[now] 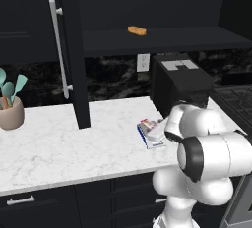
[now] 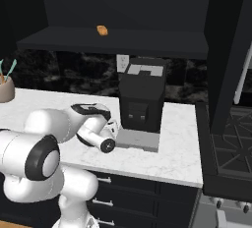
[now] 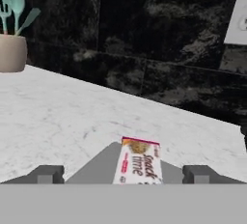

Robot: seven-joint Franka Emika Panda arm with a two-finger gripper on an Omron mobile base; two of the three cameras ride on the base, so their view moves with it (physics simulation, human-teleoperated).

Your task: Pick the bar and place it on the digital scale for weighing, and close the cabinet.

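Observation:
The pink-and-white bar [image 3: 139, 162] lies flat on the grey top plate of the digital scale [image 3: 96, 167]. My gripper [image 3: 123, 175] is open, with a fingertip on each side of the bar and a wide gap to it. In the left base view the bar [image 1: 146, 123] rests on the blue-bodied scale [image 1: 149, 142] on the counter, just left of my hand. The black cabinet stands open: its door [image 1: 74, 55] with a long silver handle [image 1: 59, 50] swings out over the counter. Another dark door [image 2: 226, 50] juts out at the right.
An orange-brown bar [image 1: 137, 30] lies on the open cabinet shelf. A black machine [image 1: 179, 82] with a grey tray [image 2: 139, 141] stands right of the scale. A utensil pot [image 1: 11, 111] sits at the far left of the white marble counter [image 1: 59, 148]. A stove [image 2: 231, 143] lies at the right.

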